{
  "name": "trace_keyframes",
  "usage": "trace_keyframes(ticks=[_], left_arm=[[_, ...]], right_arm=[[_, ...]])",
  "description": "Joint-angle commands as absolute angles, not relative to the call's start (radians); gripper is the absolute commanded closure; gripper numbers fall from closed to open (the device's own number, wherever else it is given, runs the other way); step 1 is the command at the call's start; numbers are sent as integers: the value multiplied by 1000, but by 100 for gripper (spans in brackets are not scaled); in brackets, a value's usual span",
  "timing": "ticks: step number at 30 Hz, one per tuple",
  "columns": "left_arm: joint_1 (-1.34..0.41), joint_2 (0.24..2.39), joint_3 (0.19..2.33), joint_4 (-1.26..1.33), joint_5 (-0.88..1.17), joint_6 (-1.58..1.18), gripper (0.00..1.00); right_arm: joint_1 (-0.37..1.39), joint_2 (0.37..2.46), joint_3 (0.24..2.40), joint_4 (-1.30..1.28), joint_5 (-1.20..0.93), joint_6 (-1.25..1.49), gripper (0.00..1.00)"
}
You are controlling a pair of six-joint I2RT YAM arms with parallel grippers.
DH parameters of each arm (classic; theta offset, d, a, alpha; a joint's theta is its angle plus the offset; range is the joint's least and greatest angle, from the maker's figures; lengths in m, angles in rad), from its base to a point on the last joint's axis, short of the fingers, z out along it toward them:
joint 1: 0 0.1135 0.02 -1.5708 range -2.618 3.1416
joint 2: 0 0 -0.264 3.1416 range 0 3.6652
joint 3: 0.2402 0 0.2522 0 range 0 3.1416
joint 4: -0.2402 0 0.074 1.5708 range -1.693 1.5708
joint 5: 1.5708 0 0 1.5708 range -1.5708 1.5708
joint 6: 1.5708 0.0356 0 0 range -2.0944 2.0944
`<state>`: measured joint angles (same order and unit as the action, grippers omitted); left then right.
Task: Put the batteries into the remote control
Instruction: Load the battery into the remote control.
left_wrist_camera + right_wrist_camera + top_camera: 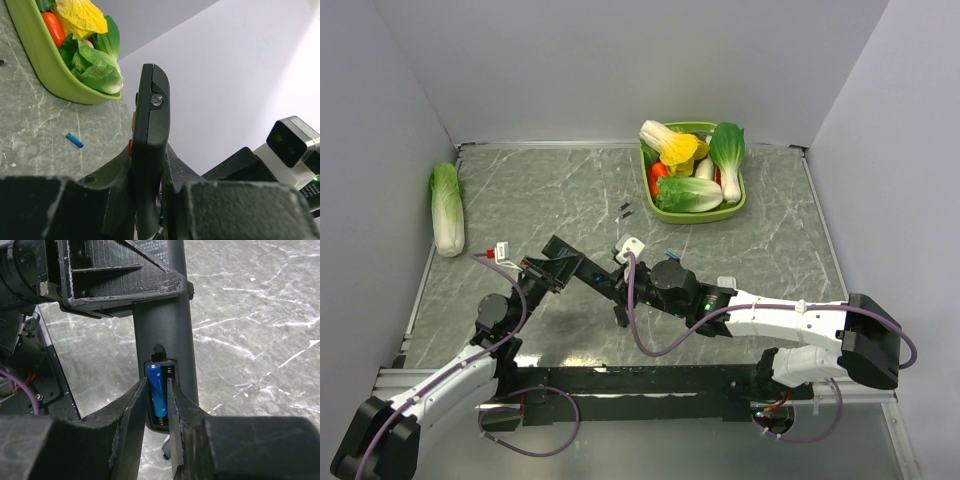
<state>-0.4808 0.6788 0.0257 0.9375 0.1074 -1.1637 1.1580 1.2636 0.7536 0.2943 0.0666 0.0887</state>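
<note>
My left gripper point(552, 266) point(150, 156) is shut on the black remote control point(592, 279) point(152, 120) and holds it edge-on above the table. In the right wrist view the remote's point(162, 327) back faces me with its battery bay point(169, 371) uncovered. My right gripper point(621, 303) point(157, 383) is opening around a blue battery point(157, 392), which lies in the left slot of the bay with a finger on each side. The second blue battery point(74, 140) lies on the table in front of the green basket.
A green basket point(698, 213) point(47, 75) of toy vegetables stands at the back right. A cabbage point(447, 208) lies by the left wall. Two tiny dark bits point(624, 210) lie mid-table. Grey walls enclose three sides.
</note>
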Motion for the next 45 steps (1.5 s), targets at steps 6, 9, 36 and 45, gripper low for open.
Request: trace_keyframes(ticks=[6,9,36,45], left_arm=[[-483,667,-86,1132,110,-1255,99],[-485,676,-83,1137,113,-1256,99],[-485,794,-6,1115,248,-1221,99],[-485,896,69,1126,385,-1206,99]], right_arm=[[1172,1272,778,272,21,106,62],[1170,1264,778,265,25,101,59],[1147,936,855,-60,-39,-184,1],[1059,856,792,-65,-391,-455,1]])
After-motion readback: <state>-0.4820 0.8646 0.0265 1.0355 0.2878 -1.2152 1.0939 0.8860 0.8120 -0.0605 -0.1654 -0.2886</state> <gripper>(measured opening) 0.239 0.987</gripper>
